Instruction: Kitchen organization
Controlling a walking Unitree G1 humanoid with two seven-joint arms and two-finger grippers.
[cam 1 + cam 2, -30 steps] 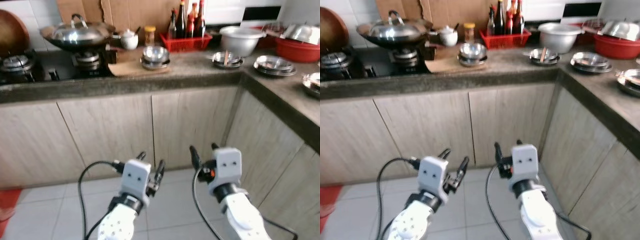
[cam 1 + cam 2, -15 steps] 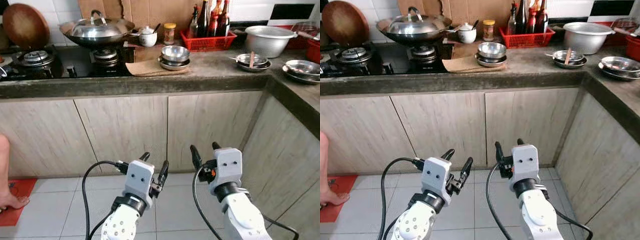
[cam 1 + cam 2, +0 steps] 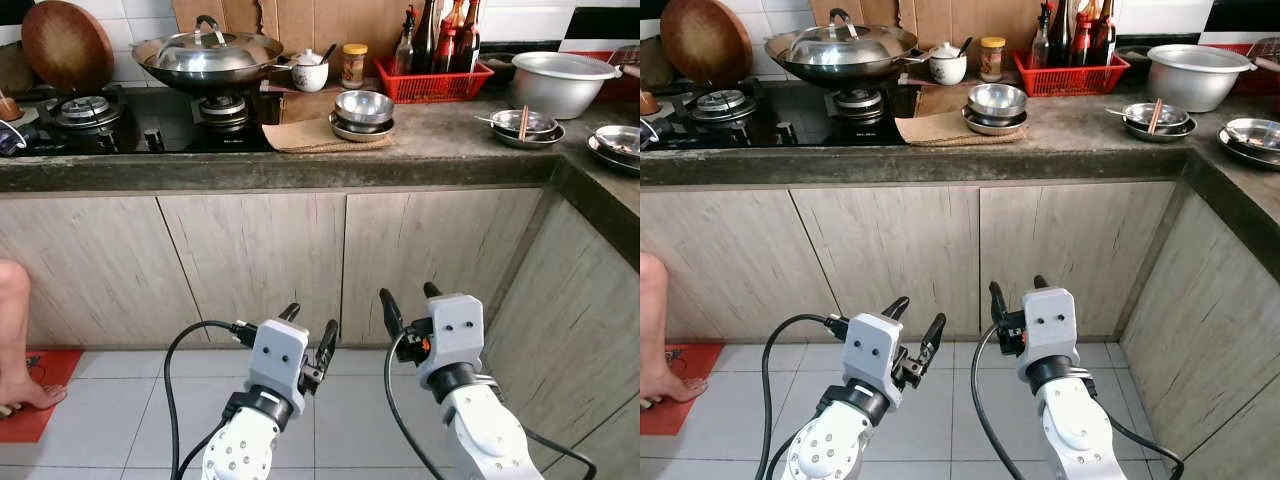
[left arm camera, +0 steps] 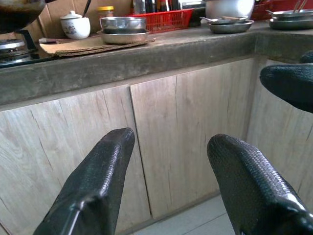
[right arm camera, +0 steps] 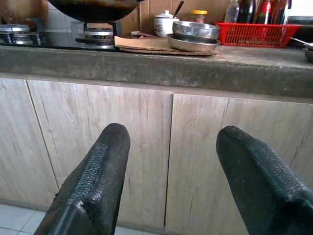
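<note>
Both arms are held low in front of the wooden cabinet doors [image 3: 335,260], well below the stone counter [image 3: 300,165]. My left gripper [image 3: 310,323] is open with nothing between its fingers, and so is my right gripper [image 3: 407,296]. On the counter, stacked steel bowls [image 3: 363,107] rest on a piece of cardboard. A lidded wok [image 3: 208,55] sits on the gas stove. A red basket of bottles [image 3: 440,78], a large metal basin [image 3: 562,82] and a steel dish with chopsticks [image 3: 520,123] stand to the right. The left wrist view looks between that gripper's fingers [image 4: 107,166] at the cabinet doors.
A person's bare leg and foot [image 3: 15,340] stand at the far left on a red mat [image 3: 35,405]. The counter turns a corner at the right, with more steel plates [image 3: 620,145] on it. A white pot [image 3: 311,73] and a jar [image 3: 352,65] stand behind the bowls.
The camera has swung to the left, so the counter has slid rightward in view and the person's leg has come into sight. Both grippers keep the same open pose.
</note>
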